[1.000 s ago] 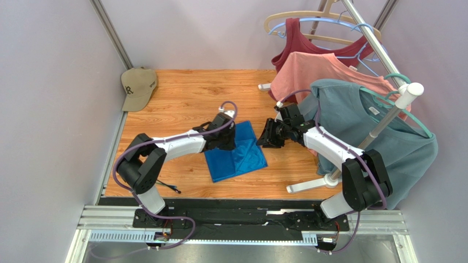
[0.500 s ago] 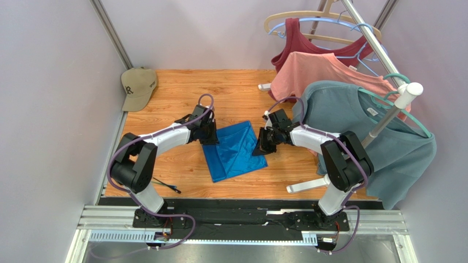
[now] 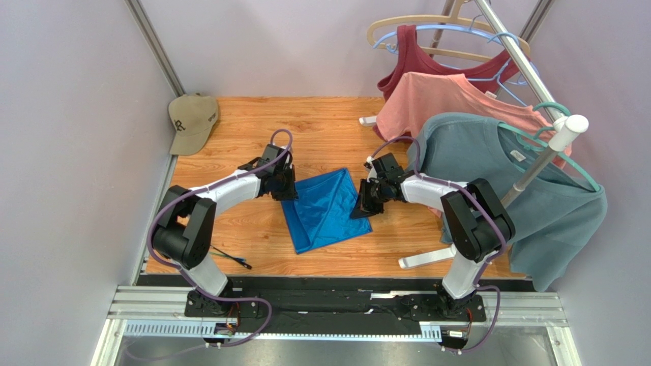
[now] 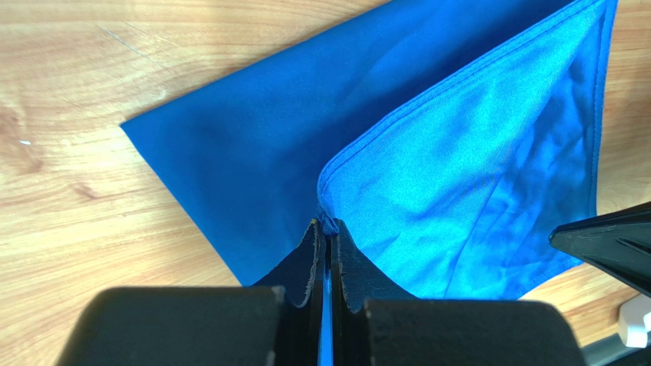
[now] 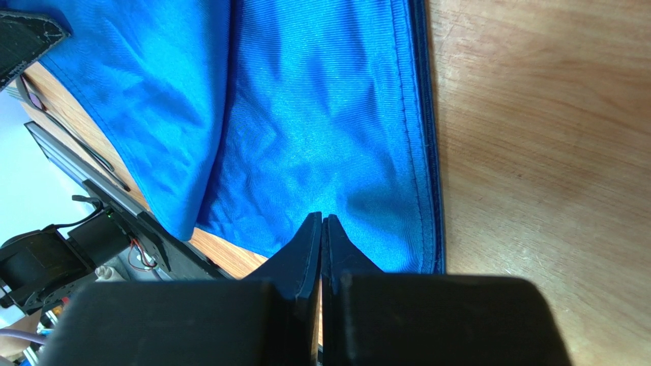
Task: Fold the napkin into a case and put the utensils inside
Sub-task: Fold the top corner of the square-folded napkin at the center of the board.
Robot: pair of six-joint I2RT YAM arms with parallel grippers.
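Bright royal-blue shiny cloth napkin point(image 3: 325, 213) lies mid wooden surface point(image 3: 321, 130), partly folded, between both arms. Left pincer point(image 4: 327, 227) clamped on hemmed corner of upper layer at napkin's left side. Right pincer point(image 5: 321, 221) closed tight at napkin's right edge, tips over cloth; whether fabric is pinched, cannot tell. Thin dark stick utensils point(image 3: 231, 258) lie at near left of surface, apart from napkin.
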